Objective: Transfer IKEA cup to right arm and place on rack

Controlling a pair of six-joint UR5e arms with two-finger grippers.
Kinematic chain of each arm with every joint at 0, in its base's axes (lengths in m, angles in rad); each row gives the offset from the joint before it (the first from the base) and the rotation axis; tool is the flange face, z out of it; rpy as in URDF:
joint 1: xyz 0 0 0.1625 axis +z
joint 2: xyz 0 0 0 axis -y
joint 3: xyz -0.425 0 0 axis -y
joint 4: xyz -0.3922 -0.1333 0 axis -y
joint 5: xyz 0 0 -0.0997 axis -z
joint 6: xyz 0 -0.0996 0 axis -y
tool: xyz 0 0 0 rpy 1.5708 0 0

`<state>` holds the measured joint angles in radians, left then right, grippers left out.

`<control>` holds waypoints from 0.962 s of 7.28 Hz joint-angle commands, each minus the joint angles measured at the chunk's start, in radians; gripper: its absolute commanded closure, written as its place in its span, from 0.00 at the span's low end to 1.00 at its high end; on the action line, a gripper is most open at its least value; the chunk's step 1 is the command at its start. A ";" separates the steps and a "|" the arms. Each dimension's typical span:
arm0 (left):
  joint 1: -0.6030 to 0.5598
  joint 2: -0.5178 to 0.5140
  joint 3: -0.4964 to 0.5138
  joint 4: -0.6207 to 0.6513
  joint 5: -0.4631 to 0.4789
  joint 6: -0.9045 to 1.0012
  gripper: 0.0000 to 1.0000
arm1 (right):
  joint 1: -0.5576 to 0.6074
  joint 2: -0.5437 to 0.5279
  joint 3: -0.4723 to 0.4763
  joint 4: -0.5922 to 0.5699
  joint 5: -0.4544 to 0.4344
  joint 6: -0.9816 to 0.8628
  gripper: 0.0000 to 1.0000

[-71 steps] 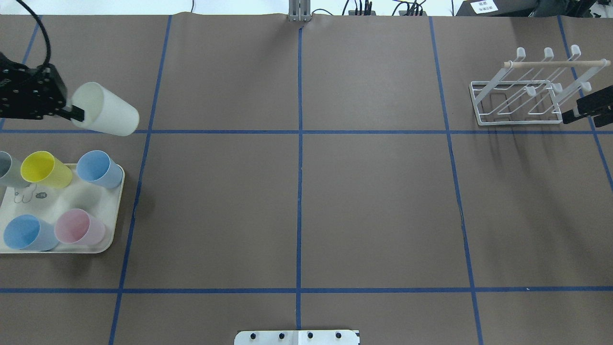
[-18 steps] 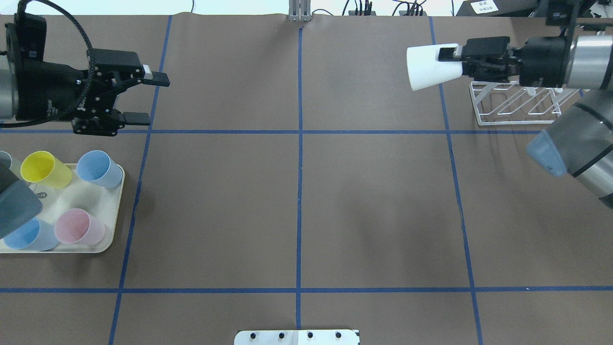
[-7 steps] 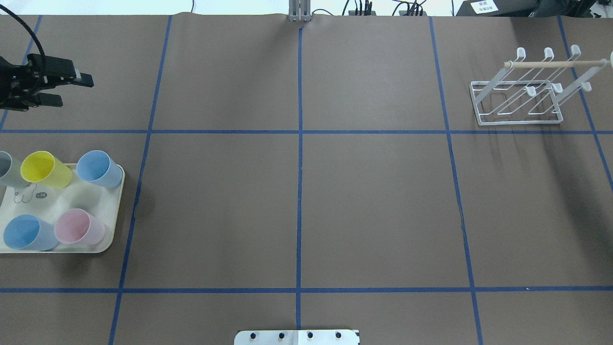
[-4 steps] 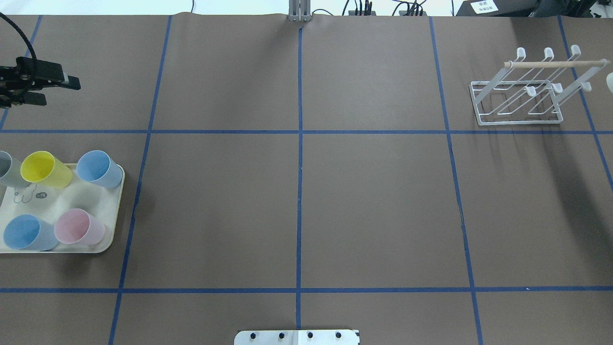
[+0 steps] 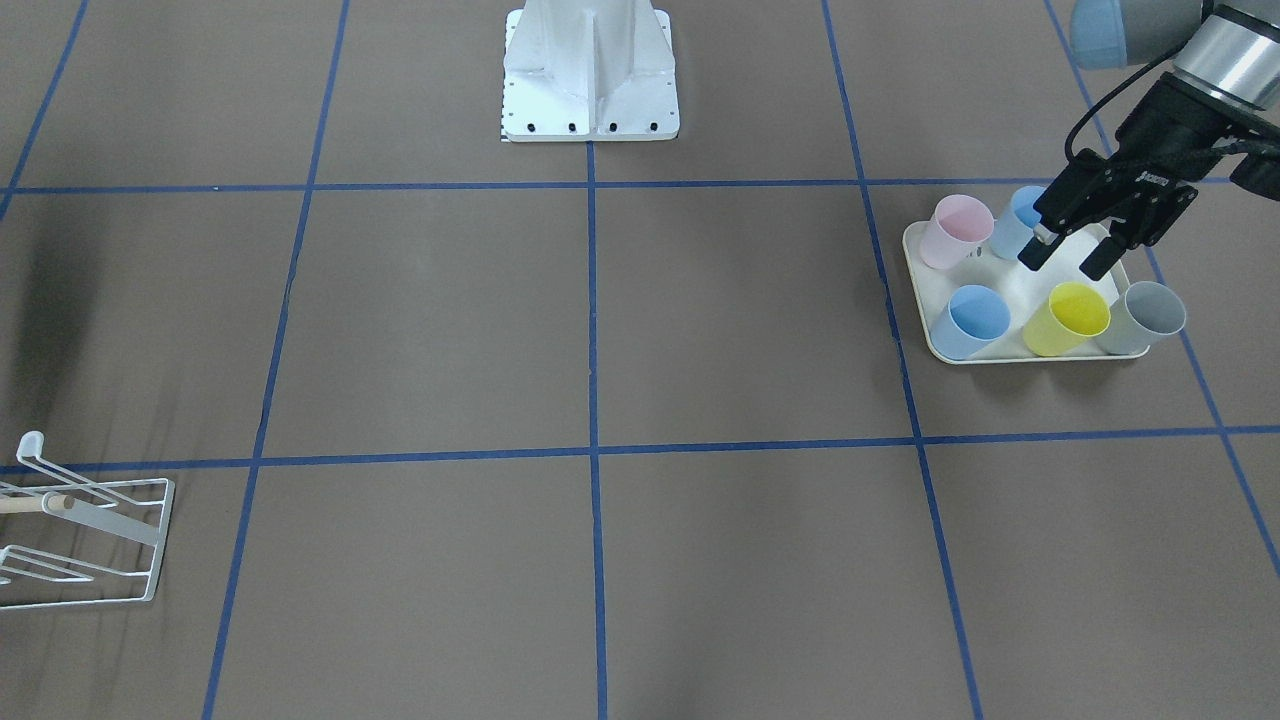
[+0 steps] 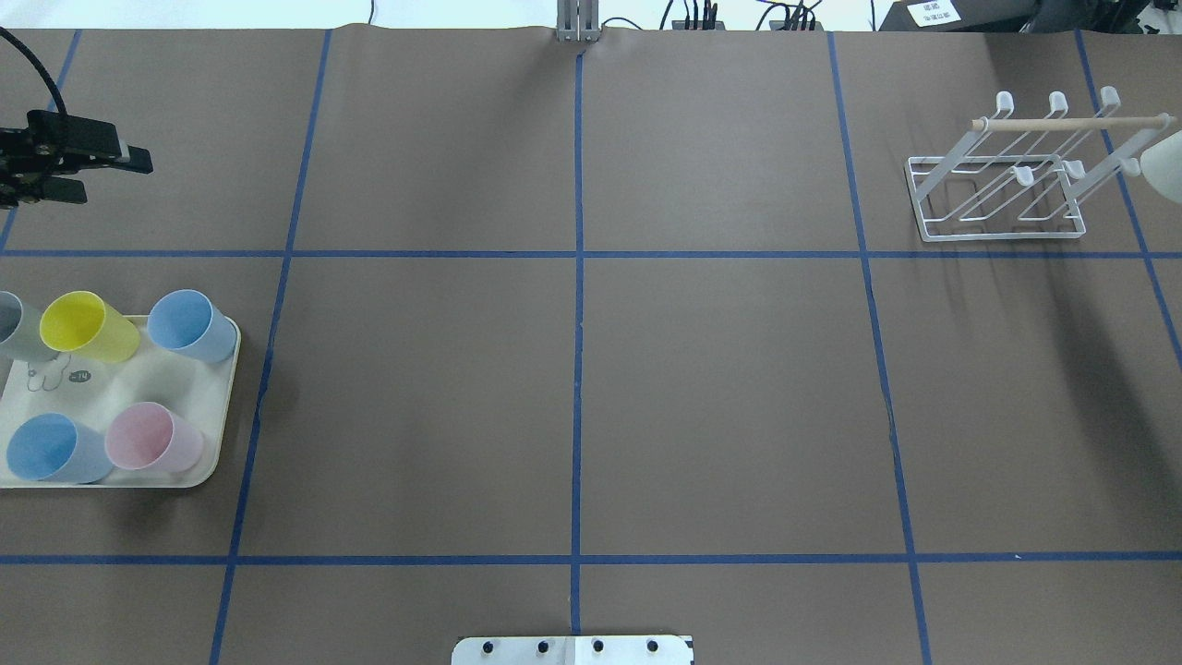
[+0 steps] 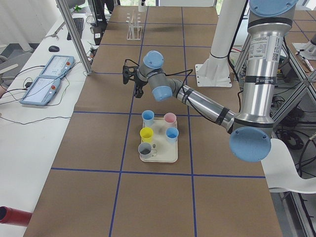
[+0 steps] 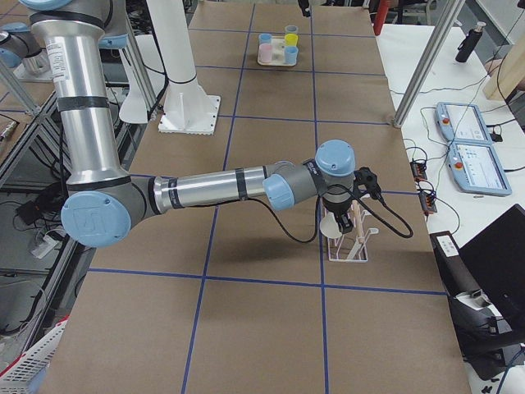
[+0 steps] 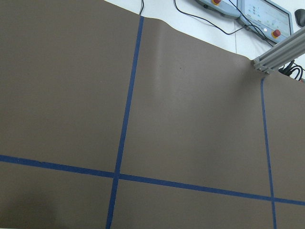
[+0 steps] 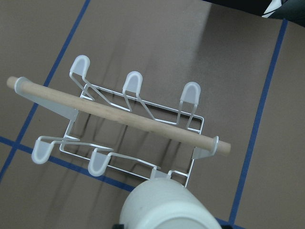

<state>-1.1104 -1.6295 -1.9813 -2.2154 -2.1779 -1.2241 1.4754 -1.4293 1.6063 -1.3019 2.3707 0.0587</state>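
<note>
L gripper (image 5: 1066, 260) open, empty, aloft, well apart from tray (image 5: 1000, 358). Over right: white cup (image 10: 167, 207) just beside rack (image 10: 119, 117); held by R gripper (image 8: 337, 213).

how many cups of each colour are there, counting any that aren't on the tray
blue cups: 2
pink cup: 1
yellow cup: 1
grey cup: 1
white cup: 1
total: 6
</note>
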 commanded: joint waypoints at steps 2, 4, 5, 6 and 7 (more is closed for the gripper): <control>0.001 0.000 -0.001 0.000 0.001 0.000 0.00 | -0.026 0.029 -0.034 0.000 -0.033 -0.003 0.90; 0.001 0.000 -0.001 0.000 0.003 0.000 0.00 | -0.026 0.090 -0.106 0.001 -0.036 -0.005 0.90; 0.001 -0.001 -0.002 0.000 0.001 0.000 0.00 | -0.029 0.083 -0.133 0.010 -0.044 -0.007 0.87; 0.001 -0.001 0.001 0.000 0.001 0.000 0.00 | -0.036 0.092 -0.158 0.012 -0.047 -0.007 0.83; 0.003 0.000 0.001 0.000 0.003 0.000 0.00 | -0.064 0.098 -0.158 0.013 -0.053 0.004 0.56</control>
<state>-1.1086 -1.6301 -1.9813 -2.2151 -2.1763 -1.2241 1.4357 -1.3404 1.4617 -1.2914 2.3246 0.0546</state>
